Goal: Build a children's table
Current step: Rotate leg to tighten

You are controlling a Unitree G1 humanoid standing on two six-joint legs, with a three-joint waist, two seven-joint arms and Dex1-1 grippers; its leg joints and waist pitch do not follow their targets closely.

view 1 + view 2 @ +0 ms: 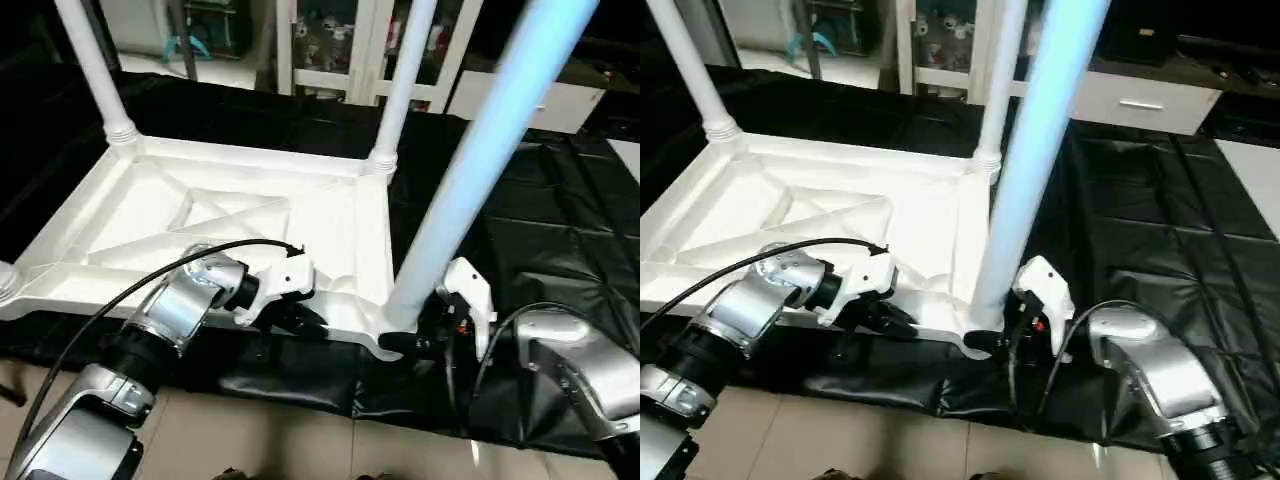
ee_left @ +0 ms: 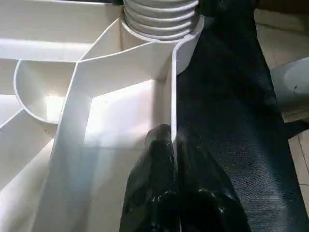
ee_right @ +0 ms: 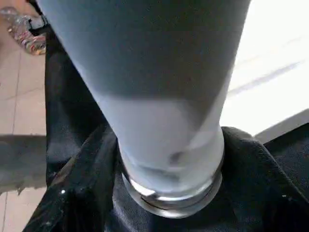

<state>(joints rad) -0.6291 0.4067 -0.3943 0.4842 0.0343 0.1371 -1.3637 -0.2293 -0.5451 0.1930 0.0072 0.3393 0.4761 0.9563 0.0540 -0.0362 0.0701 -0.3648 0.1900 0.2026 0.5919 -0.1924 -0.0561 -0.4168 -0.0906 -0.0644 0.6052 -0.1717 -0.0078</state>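
The children's table top (image 1: pixel 330 215) lies upside down on a black mat, its X-ribbed underside facing up. White legs stand in the far left socket (image 1: pixel 95 60) and the far right socket (image 1: pixel 405 80). A third leg (image 1: pixel 470 170) rises tilted from the near right corner. My left gripper (image 1: pixel 300 320) is shut on the top's near rim (image 2: pixel 171 96), one finger (image 2: pixel 154 164) on each side of the wall. At the base of that near right leg (image 3: pixel 164 96), my right gripper (image 1: pixel 405 342) has its black fingers (image 3: pixel 77 183) hugging both sides.
The black mat (image 1: pixel 530 240) spreads out to the right and behind the table top. Tiled floor (image 1: pixel 300 440) runs along the near edge. Shelving (image 1: pixel 330 40) and a white drawer unit (image 1: pixel 1140 100) stand at the back. A black cable (image 1: pixel 120 290) arcs over my left forearm.
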